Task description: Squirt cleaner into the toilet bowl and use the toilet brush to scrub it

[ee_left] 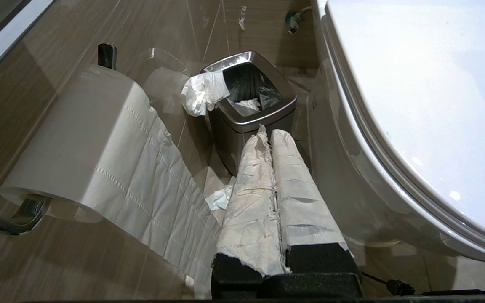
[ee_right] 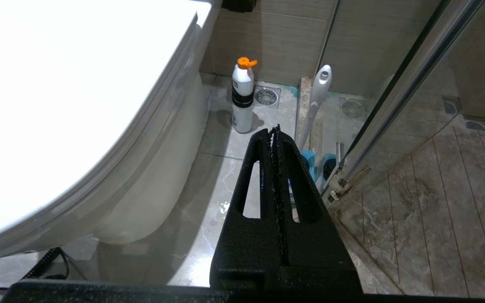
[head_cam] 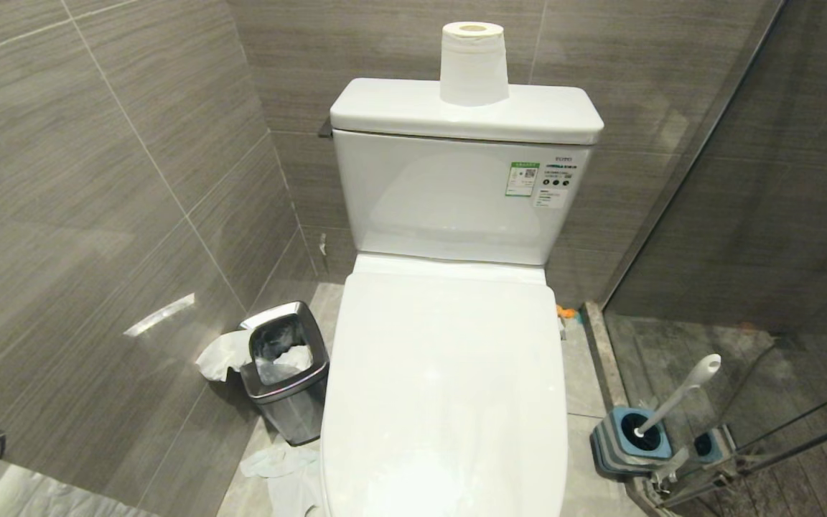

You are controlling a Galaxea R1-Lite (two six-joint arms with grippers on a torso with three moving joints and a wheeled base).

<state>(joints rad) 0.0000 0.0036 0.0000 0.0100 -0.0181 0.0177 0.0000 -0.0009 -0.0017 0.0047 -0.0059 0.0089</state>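
The white toilet point(head_cam: 449, 388) stands in front of me with its lid down, so the toilet bowl is hidden. The toilet brush point(head_cam: 680, 391) leans in its blue-and-grey holder point(head_cam: 632, 439) on the floor to the toilet's right; its bristle head is sunk in the holder. A white cleaner bottle with an orange cap point(ee_right: 242, 97) stands on the floor by the toilet's base, behind the brush handle point(ee_right: 318, 94). My left gripper point(ee_left: 267, 131), fingers wrapped in white paper, hangs shut and empty left of the toilet point(ee_left: 415, 84). Shut and empty too, my black right gripper point(ee_right: 275, 129) hangs right of the toilet point(ee_right: 57, 84).
A square steel waste bin point(head_cam: 286, 366) with tissue spilling out sits left of the toilet, with tissue on the floor nearby. A paper roll point(head_cam: 472, 64) stands on the tank, another hangs on the left wall point(ee_left: 82, 134). A glass shower door point(head_cam: 744, 215) closes off the right.
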